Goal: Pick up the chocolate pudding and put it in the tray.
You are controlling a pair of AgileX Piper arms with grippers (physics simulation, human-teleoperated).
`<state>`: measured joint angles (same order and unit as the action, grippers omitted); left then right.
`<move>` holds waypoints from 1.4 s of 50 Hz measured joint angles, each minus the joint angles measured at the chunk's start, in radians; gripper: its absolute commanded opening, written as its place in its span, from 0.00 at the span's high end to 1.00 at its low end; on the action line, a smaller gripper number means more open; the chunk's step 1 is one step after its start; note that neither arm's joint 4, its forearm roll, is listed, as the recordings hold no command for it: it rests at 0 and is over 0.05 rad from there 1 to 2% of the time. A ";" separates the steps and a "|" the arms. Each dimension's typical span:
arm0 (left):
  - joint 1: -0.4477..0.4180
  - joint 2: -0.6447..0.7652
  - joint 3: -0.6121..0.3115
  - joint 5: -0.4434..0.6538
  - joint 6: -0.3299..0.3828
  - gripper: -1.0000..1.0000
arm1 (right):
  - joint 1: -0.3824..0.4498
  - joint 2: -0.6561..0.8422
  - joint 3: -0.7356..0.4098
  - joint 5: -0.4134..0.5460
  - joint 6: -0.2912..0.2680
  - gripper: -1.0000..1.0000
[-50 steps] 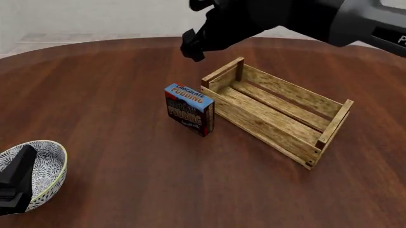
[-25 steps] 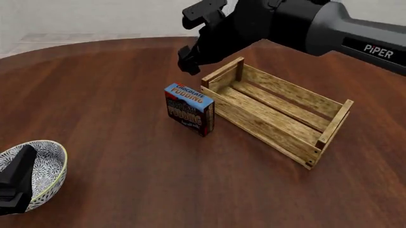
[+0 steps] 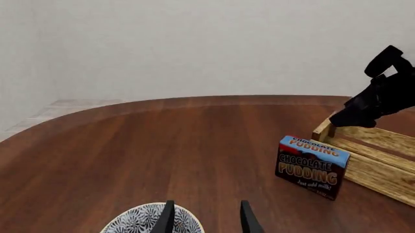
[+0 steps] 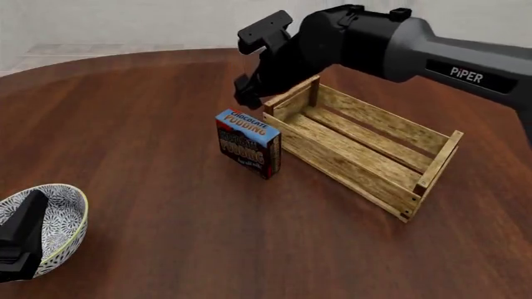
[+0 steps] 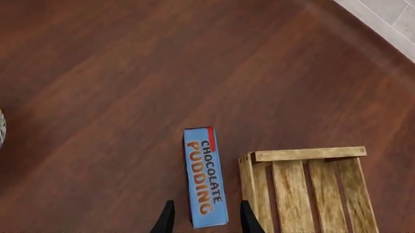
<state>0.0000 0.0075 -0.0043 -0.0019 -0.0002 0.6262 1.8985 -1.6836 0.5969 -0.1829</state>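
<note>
The chocolate pudding (image 4: 248, 143) stands upright on the table, blue top and dark front, touching or almost touching the near-left end of the tray (image 4: 357, 171), a long slatted wooden crate. My right gripper (image 4: 248, 92) hangs open and empty just above and behind the box. In the right wrist view its fingertips (image 5: 167, 218) straddle the blue top of the pudding (image 5: 205, 177), with the tray's end (image 5: 304, 155) beside it. My left gripper (image 4: 21, 240) is open and empty at the near left. The left wrist view shows the pudding (image 3: 312, 166), the tray (image 3: 379, 162) and the right gripper (image 3: 376, 99).
A white-and-grey patterned bowl (image 4: 62, 218) sits at the near-left edge of the round wooden table, under my left gripper (image 3: 206, 221); the bowl (image 3: 146, 224) also shows in the left wrist view. The tray holds nothing.
My right arm has swung down and forward, bringing its gripper lower over the pudding box. The pudding, the tray, the bowl and my left arm have not moved.
</note>
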 measured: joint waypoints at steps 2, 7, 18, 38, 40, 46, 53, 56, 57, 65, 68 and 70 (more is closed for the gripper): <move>0.000 0.000 0.000 0.000 0.000 0.00 | -0.001 0.003 0.003 -0.002 0.000 0.00; 0.000 0.000 0.000 0.000 0.000 0.00 | -0.004 0.011 0.009 -0.003 -0.002 0.00; 0.000 0.000 0.000 0.000 0.000 0.00 | -0.009 0.028 0.010 0.000 -0.009 0.00; 0.000 0.000 0.000 0.000 0.000 0.00 | -0.013 0.060 0.002 -0.004 -0.010 0.00; 0.000 0.000 0.000 0.000 0.000 0.00 | -0.013 0.061 0.003 -0.005 -0.009 0.00; 0.000 0.000 0.000 0.000 0.000 0.00 | -0.015 0.068 0.006 -0.011 -0.004 0.00; 0.000 0.000 0.000 0.000 0.000 0.00 | -0.015 0.077 0.009 -0.018 0.002 0.00; 0.000 0.000 0.000 0.000 0.000 0.00 | -0.015 0.080 0.009 -0.020 0.004 0.00; 0.000 0.000 0.000 0.000 0.000 0.00 | -0.015 0.081 0.010 -0.021 0.005 0.00; 0.000 0.000 0.000 0.000 0.000 0.00 | -0.015 0.090 0.013 -0.029 0.014 0.00; 0.000 0.000 0.000 0.000 0.000 0.00 | -0.016 0.093 0.012 -0.030 0.017 0.00; 0.000 0.000 0.000 0.000 0.000 0.00 | -0.016 0.095 0.012 -0.031 0.018 0.00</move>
<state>0.0000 0.0075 -0.0043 -0.0019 -0.0002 0.6102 1.9939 -1.6718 0.5657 -0.1652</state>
